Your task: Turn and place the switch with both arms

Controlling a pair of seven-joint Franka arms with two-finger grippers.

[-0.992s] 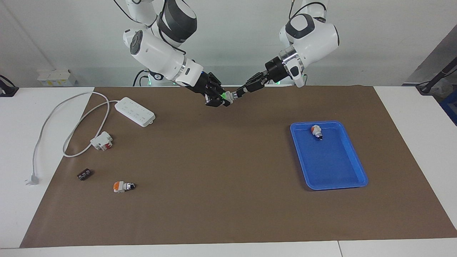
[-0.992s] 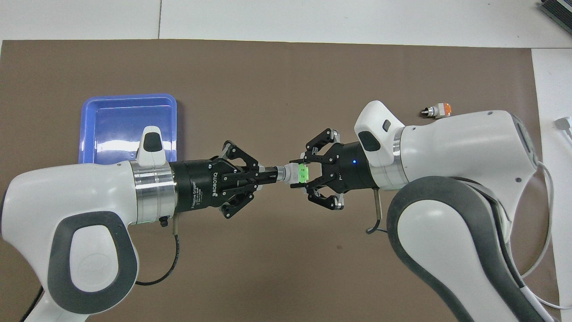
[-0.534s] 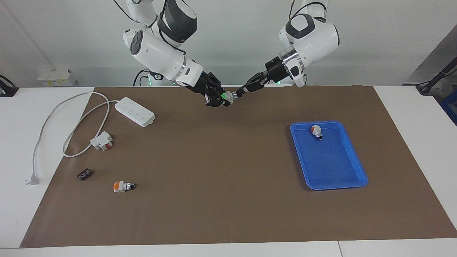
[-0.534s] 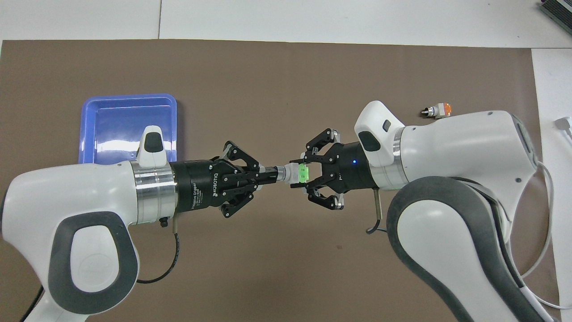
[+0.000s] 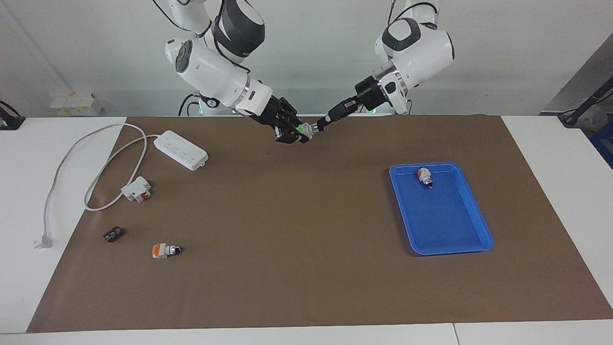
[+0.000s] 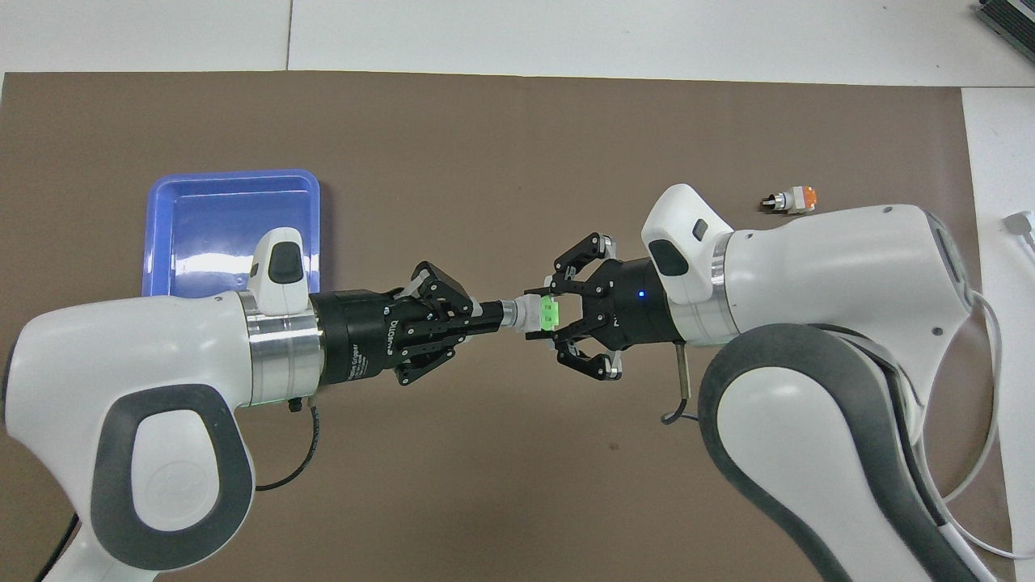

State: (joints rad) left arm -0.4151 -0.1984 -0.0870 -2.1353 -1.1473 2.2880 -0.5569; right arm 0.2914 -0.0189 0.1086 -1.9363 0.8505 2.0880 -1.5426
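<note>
The switch [image 5: 306, 129] [image 6: 535, 314] hangs in the air over the brown mat's middle, close to the robots, held from both ends. Its bright green face shows beside its white body. My right gripper [image 5: 297, 133] [image 6: 543, 314] is shut on the white and green body. My left gripper [image 5: 320, 126] [image 6: 488, 315] meets it head-on, its fingertips shut on the black knob past the silver collar. Both arms reach in toward each other, almost in one line.
A blue tray [image 5: 459, 239] [image 6: 230, 182] at the left arm's end holds an orange-topped switch [image 5: 424, 176]. At the right arm's end lie a power strip [image 5: 181, 149] with its cable, a white-and-red block [image 5: 137, 188], a small black part [image 5: 113, 234] and another orange switch [image 5: 165, 250] [image 6: 792, 199].
My left wrist has rolled about its own axis with the fingertips still on the knob. The right gripper and the switch body have stayed in place.
</note>
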